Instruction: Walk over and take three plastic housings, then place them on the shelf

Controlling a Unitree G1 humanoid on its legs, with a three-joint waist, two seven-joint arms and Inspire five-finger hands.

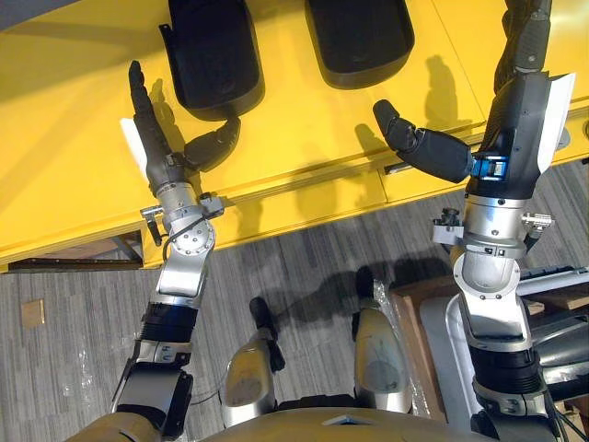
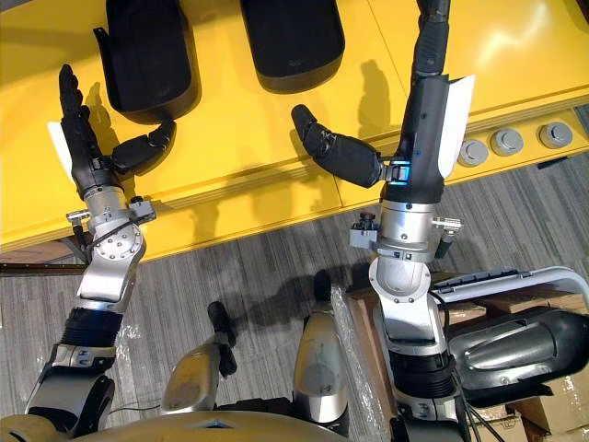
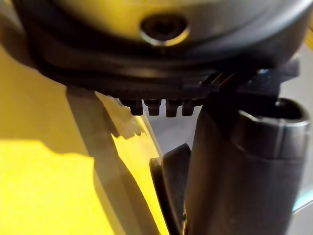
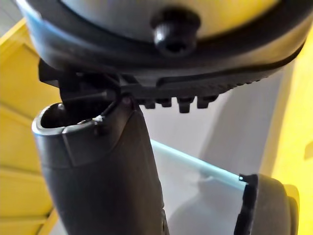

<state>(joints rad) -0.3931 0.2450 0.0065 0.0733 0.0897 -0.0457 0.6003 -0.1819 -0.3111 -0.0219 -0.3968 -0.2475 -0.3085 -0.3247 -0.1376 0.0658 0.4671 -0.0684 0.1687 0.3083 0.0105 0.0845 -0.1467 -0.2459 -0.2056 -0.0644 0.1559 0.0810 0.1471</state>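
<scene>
Plastic housings point(image 1: 213, 55) untouched, left hand point(image 1: 154, 136), right hand point(image 2: 425, 101) outstretched

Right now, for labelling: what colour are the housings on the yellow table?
Black housings; left eye view best.

Stereo head views looking down, sharing yellow table point(image 1: 304, 138), wrist views very close

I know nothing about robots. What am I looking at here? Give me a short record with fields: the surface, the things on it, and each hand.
surface: yellow table
things on it: two black plastic housings side by side, the left housing and the right housing
left hand: open, fingers straight, beside the left housing, thumb towards its near end; holds nothing
right hand: open, over the table to the right of the right housing; holds nothing
also: three round silver knobs on the table's front edge
</scene>
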